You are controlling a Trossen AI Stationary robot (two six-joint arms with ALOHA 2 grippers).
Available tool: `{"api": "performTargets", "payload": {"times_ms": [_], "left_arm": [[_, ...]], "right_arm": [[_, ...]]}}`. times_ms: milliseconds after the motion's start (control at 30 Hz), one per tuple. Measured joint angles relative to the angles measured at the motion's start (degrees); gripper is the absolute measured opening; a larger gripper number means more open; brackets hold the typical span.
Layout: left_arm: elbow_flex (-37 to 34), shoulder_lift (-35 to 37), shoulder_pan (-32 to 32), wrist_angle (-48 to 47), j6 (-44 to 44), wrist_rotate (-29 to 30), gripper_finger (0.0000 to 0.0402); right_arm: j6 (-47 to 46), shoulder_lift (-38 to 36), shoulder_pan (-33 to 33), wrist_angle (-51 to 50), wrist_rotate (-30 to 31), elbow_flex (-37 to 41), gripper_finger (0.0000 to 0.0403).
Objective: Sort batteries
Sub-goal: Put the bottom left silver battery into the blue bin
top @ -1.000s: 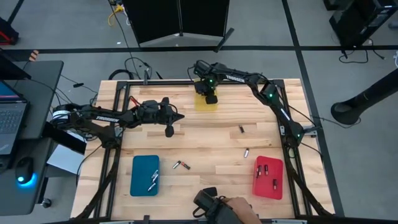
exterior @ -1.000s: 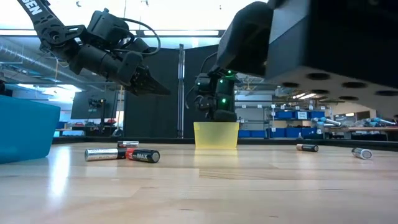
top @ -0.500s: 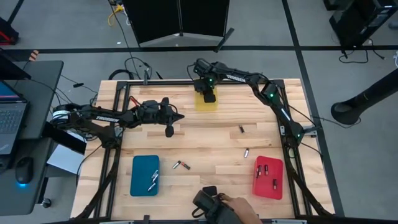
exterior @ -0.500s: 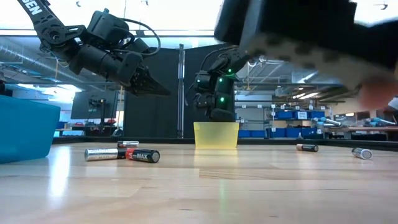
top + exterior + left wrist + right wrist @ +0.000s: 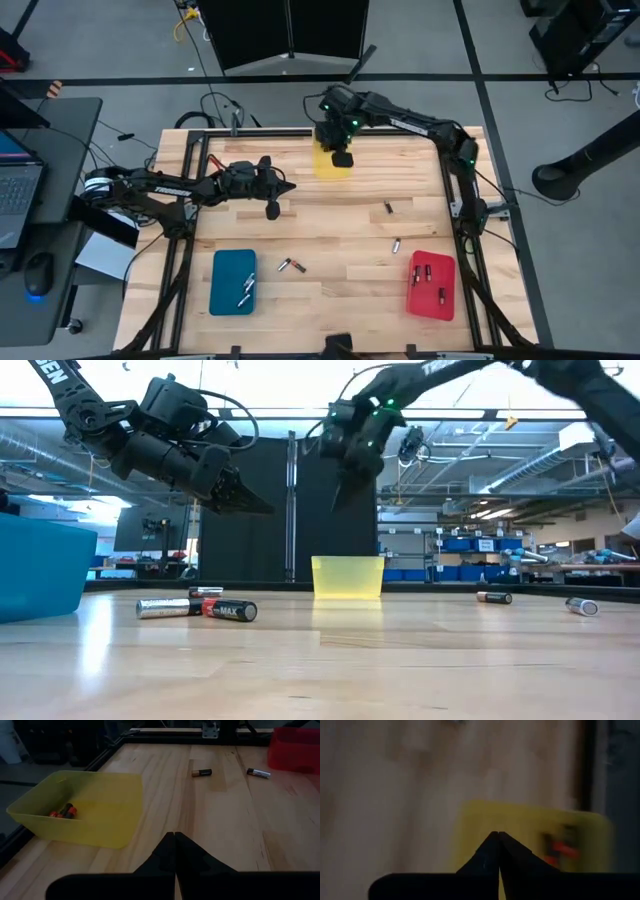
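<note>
While the left gripper (image 5: pixel 290 187) hangs above the bare middle-left of the desk (image 5: pixel 330 225), its fingers (image 5: pixel 167 851) are pressed together to a point, holding nothing. Below it, near the front edge, the blue tray (image 5: pixel 232 281) carries a couple of silvery batteries (image 5: pixel 246 291). Just beside that tray, two more batteries (image 5: pixel 291 266) lie end to end on the wood; the low view shows one silver and one dark with a red band (image 5: pixel 230 610). Over at the back edge sits the yellow tray (image 5: pixel 330 164), and the left wrist view catches dark, orange-tipped batteries (image 5: pixel 63 811) inside it. Right above that tray hovers the right gripper (image 5: pixel 343 158), lifted well clear of it in the low view, fingers (image 5: pixel 495 851) closed tight on nothing. Further right, a dark loose battery (image 5: pixel 388 208) rests on open wood, and a silvery one (image 5: pixel 397 244) lies nearer the red tray (image 5: pixel 432 284), which holds several dark batteries (image 5: pixel 427 272).
</note>
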State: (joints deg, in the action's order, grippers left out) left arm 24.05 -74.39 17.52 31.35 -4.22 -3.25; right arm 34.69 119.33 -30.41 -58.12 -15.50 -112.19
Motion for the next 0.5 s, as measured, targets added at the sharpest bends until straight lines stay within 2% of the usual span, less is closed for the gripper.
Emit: {"api": "performTargets", "payload": {"times_ms": [67,133,300,367,500], "left_arm": [[0.00,0.00,0.00,-0.02,0.02,0.00,0.0006],[0.00,0.00,0.00,-0.02,0.04,0.00,0.0006],[0.00,0.00,0.00,-0.04,0.60,0.00,0.0006],[0.04,0.00,0.00,-0.29,1.77,-0.29,0.0006],[2.17,0.02,-1.06,-3.92,3.77,-2.00,0.0006]], "right_arm": [[-2.00,-3.38,0.82,3.35,-3.79,6.06,0.0015],[-4.90,-7.25,1.93,9.01,-4.32,13.86,0.0013],[-13.53,-17.87,5.65,30.89,-4.10,35.26,0.0008],[-17.72,-21.65,7.43,39.35,-2.97,42.89,0.0008],[-24.34,-28.06,11.42,54.77,3.71,55.64,0.0007]]}}
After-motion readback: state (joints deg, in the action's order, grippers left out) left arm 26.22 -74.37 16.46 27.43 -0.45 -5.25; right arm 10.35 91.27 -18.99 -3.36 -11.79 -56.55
